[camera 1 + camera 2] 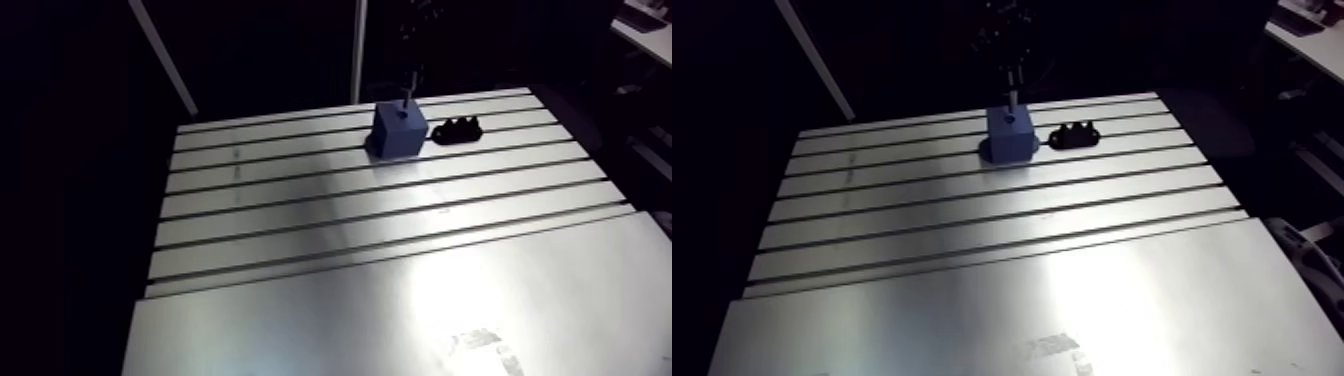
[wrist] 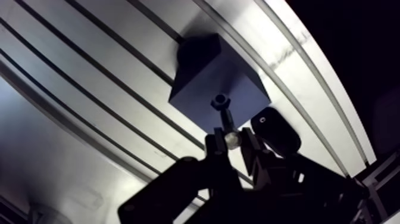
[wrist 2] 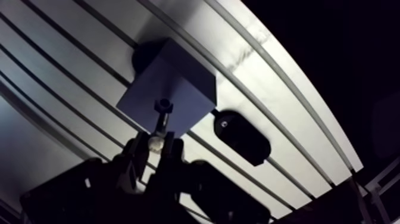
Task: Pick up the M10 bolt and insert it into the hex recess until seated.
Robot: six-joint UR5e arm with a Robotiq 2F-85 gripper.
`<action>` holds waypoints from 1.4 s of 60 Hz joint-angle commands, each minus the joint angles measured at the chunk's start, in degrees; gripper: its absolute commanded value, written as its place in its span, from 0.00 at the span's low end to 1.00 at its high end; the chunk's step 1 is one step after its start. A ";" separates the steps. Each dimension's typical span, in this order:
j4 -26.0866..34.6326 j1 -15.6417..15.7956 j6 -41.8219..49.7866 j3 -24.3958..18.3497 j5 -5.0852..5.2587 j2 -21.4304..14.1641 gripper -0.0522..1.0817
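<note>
Pinching the M10 bolt (image 2: 225, 119) by its upper end, the gripper (image 2: 231, 140) is holding it upright, nearly closed around it. Its lower end is meeting the top face of the blue block (image 2: 202, 77).

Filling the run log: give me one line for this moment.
phase: insertion | tool: shut on bolt | bolt head: at blue block top | seated: cannot tell

The table (image 1: 330, 300) is brushed, shiny metal. The blue block (image 1: 400, 132) looks matt plastic; the bolt (image 2: 227, 123) above it gleams metallic.
</note>
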 commanded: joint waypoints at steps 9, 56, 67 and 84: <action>-0.03 0.07 0.06 0.13 0.14 0.29 0.85; -0.10 0.08 0.76 0.32 0.31 0.46 0.87; -0.18 0.16 0.85 0.41 0.23 0.55 0.87; -2.71 0.16 0.60 1.10 0.48 0.55 0.87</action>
